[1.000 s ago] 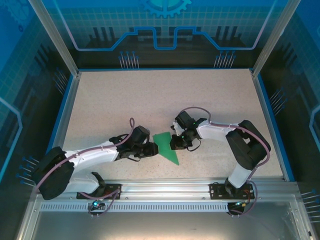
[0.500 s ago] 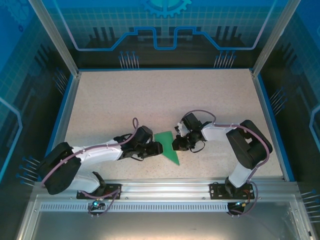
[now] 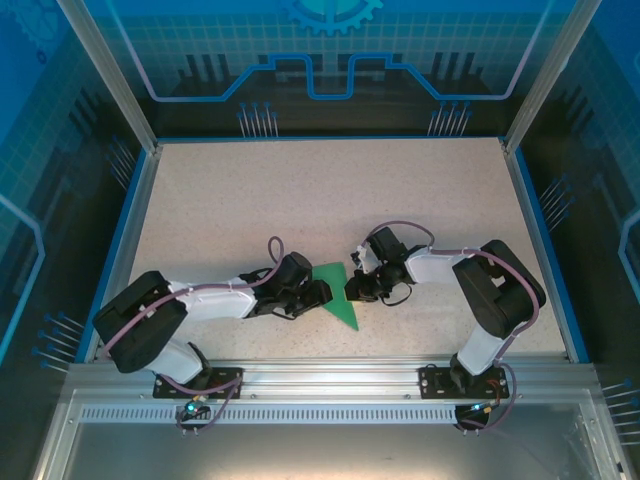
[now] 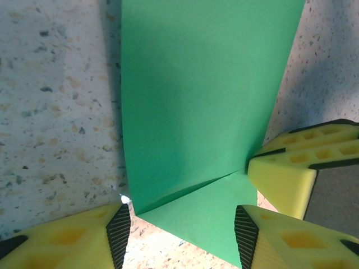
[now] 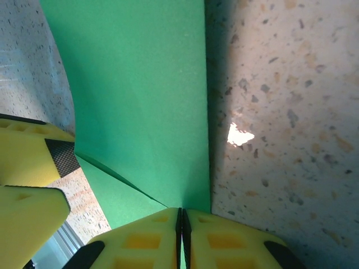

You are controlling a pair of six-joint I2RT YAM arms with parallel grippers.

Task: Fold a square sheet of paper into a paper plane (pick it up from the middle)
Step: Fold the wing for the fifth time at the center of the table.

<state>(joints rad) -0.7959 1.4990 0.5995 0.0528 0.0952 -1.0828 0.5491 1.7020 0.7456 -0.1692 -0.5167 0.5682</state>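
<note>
The paper [image 3: 344, 305] lies on the worktop [image 3: 300, 200] between the 2 claws, long axis crosswise to both. The right claw [image 5: 180, 230] is pinched shut on one edge. The left claw [image 4: 182, 238], half open, straddles the opposite folded corner (gripping nothing yet), just ahead of its fingers.

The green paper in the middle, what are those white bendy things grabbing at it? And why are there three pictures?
They are robot arms, a left arm and a right arm, bolted to a speckled table. One picture looks down from above; the two close-ups come from small cameras on the wrists. The green paper, already folded into layers, sits between them. The right claw is pinched shut on its edge. The left claw is open, its yellow fingers either side of a corner.
</note>
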